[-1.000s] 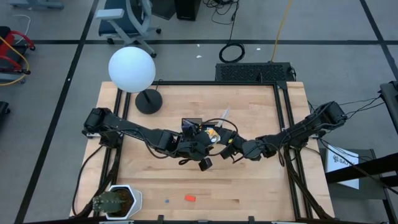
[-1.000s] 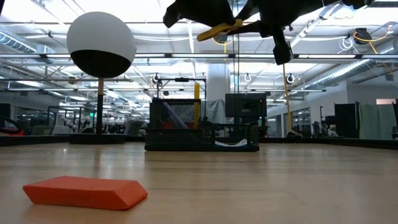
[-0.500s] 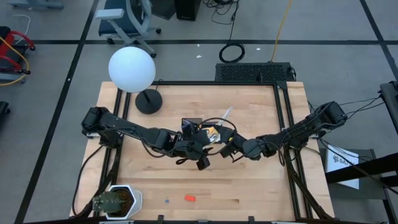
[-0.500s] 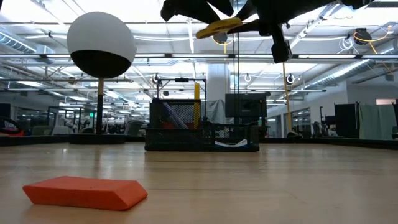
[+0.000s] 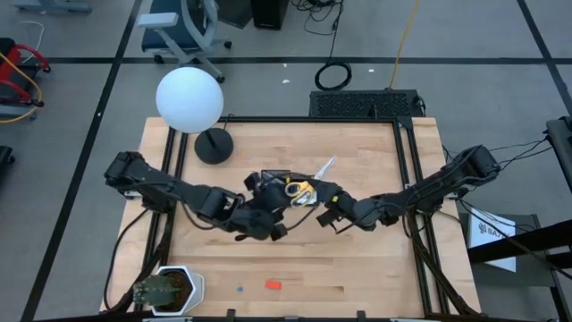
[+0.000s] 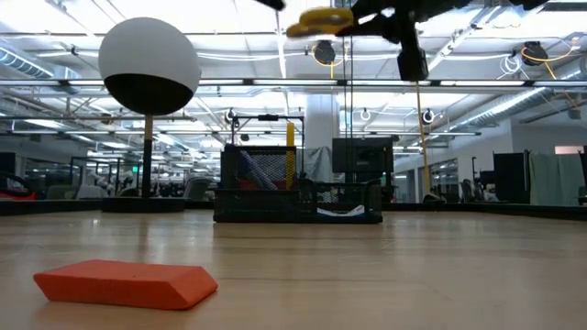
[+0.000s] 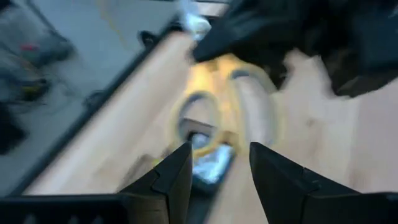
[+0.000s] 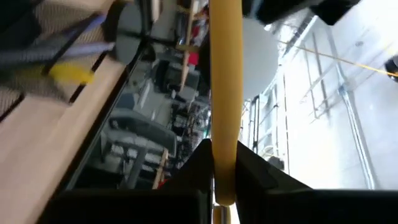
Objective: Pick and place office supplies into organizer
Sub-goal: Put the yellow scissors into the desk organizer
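Note:
The yellow-handled scissors (image 5: 300, 190) are in the air over mid-table, blades pointing toward the far right (image 5: 324, 166). They also show in the low view (image 6: 316, 18) and, blurred, in the left wrist view (image 7: 224, 109). My right gripper (image 5: 317, 200) is shut on them. My left gripper (image 5: 273, 204) is open just left of the handles and touches nothing; its fingers (image 7: 174, 174) point at them. The black organizer (image 5: 271, 175) stands on the table under the arms, with pens and a pencil inside (image 8: 68, 56). The red eraser (image 5: 273, 284) lies flat near the near edge. My right gripper pinches the scissors by a yellow handle (image 8: 224, 149) between its two fingers, coming level from the table's right side. The scissors are lifted clear, high above the table, lying about level (image 6: 316, 18), with their blades out past the gripper.
A lamp with a white globe (image 5: 189, 99) and round black base (image 5: 214, 146) stands at the far left. A small potted plant (image 5: 165, 291) sits at the near left corner. A small dark item (image 5: 239, 289) lies beside the eraser. Bare wood spans the near half.
My left gripper has risen and shifted slightly toward the table's left and far edge, and its arm has swung with it. The scissors have stayed in my right gripper, risen a little, and their handles now show uncovered from above.

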You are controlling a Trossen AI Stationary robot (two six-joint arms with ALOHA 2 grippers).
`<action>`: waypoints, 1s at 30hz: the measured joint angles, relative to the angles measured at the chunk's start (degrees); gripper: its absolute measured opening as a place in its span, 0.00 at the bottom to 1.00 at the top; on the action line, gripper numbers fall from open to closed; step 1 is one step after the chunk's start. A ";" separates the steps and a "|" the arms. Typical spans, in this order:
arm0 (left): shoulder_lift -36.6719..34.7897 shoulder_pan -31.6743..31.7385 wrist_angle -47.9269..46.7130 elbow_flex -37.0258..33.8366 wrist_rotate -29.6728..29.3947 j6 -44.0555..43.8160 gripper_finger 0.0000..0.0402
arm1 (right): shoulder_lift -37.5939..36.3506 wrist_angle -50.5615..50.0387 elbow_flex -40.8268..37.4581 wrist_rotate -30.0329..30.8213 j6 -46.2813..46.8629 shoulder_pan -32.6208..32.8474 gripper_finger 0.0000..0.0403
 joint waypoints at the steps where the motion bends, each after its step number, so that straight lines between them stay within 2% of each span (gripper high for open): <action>1: -0.32 -0.40 0.00 -0.01 -1.65 0.04 0.41 | -0.13 0.62 0.02 -0.86 0.86 -0.14 0.06; 4: -0.82 -1.96 -0.05 0.16 -6.32 0.39 0.41 | -1.25 0.27 0.00 -2.58 4.44 -0.74 0.06; 8: -1.88 -4.18 -1.42 0.13 -13.88 0.75 0.41 | -3.56 -0.53 0.00 -10.53 14.45 -2.62 0.06; 14: -2.77 -6.71 -7.92 0.12 -27.25 -2.35 0.41 | -7.92 -5.85 0.00 -31.52 36.15 -8.07 0.06; 21: -2.70 -7.72 -17.64 0.12 -33.24 -11.21 0.41 | -9.19 -7.25 -0.02 -57.65 56.54 -17.61 0.06; 23: -2.70 -7.69 -20.63 0.12 -34.33 -14.34 0.41 | -8.42 -4.86 -0.04 -66.91 62.25 -20.73 0.06; 26: -2.70 -7.70 -25.64 0.12 -36.60 -20.36 0.41 | -7.38 1.89 -1.58 -77.02 70.08 -25.01 0.06; 30: -2.70 -7.70 -31.58 0.12 -38.81 -28.83 0.41 | -6.21 21.04 -7.90 -84.42 78.29 -29.83 0.06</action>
